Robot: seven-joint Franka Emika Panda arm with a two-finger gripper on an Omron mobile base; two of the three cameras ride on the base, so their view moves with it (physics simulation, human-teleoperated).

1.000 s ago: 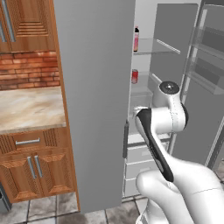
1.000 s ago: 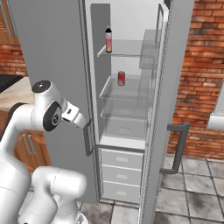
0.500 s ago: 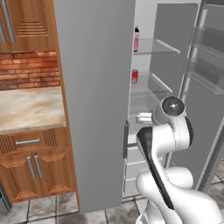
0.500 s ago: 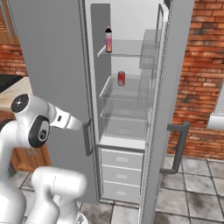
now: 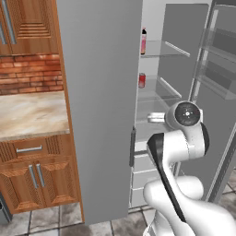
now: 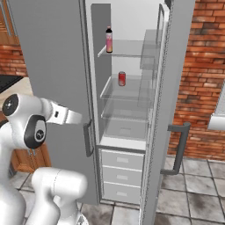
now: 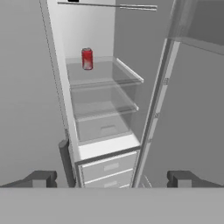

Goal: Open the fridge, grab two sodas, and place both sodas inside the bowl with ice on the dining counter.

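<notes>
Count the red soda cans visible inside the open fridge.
1. The red soda can stands on the second glass shelf. A taller pink bottle sits on the shelf above; a second can may be hidden.

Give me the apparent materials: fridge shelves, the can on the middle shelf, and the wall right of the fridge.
Shelves: clear glass or plastic, since the back wall shows through them and the edges look pale. Can: likely metal, glossy red with a silvery top, though the render leaves that open. Wall: red brick, rough matte, with visible mortar lines.
</notes>
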